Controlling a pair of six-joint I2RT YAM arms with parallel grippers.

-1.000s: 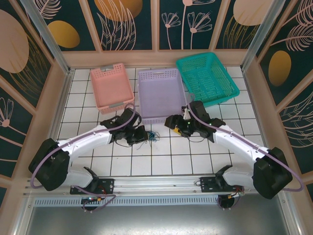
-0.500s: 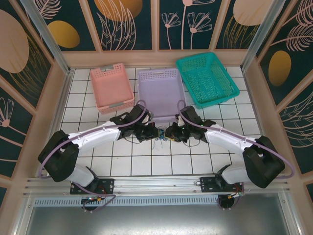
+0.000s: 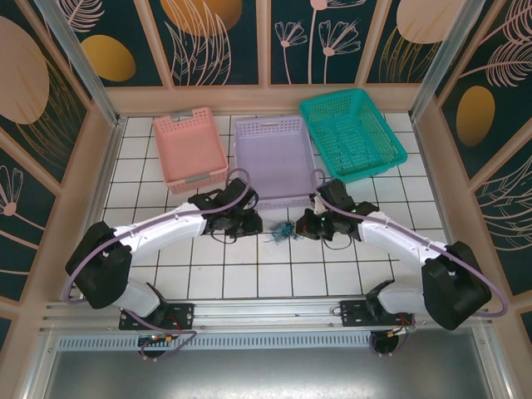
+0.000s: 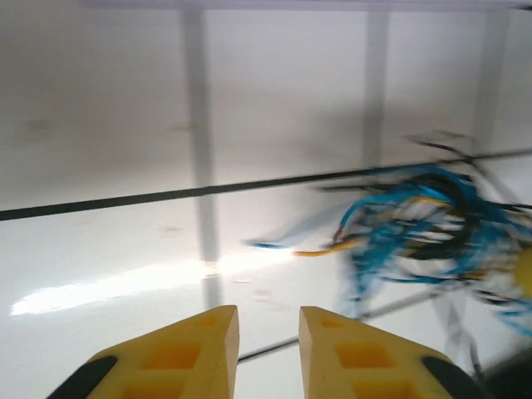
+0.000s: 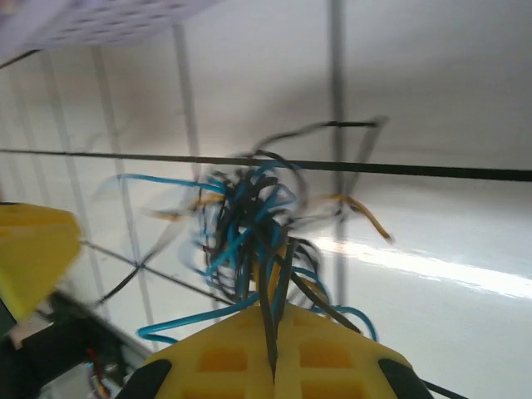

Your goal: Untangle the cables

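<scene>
One white tiled table carries everything. Along its far side stand a pink perforated plastic basket, a lavender perforated plastic basket and a teal mesh plastic basket, all empty. In front of the lavender one the two white arms meet. Between their tips, above the tiles, hangs the small clump of thin blue, black and pale cables.

The right gripper has its yellow fingers pressed together on a few dark strands at the near edge of the clump, and the rest of the knot fans out just beyond the tips. The left gripper stands just beside the clump with its yellow fingers parted a little. A thin dark line crosses the gap; I cannot tell whether it is a strand or a tile joint.

These wires look very light and limp, with no stiffness to push against. A pull on one side will likely drag the whole knot unless the other side is pinned. Thin and smooth, they may slip from flat pads. The better hold is probably a single loose end, such as the orange-yellow strand end, rather than the dense middle.
</scene>
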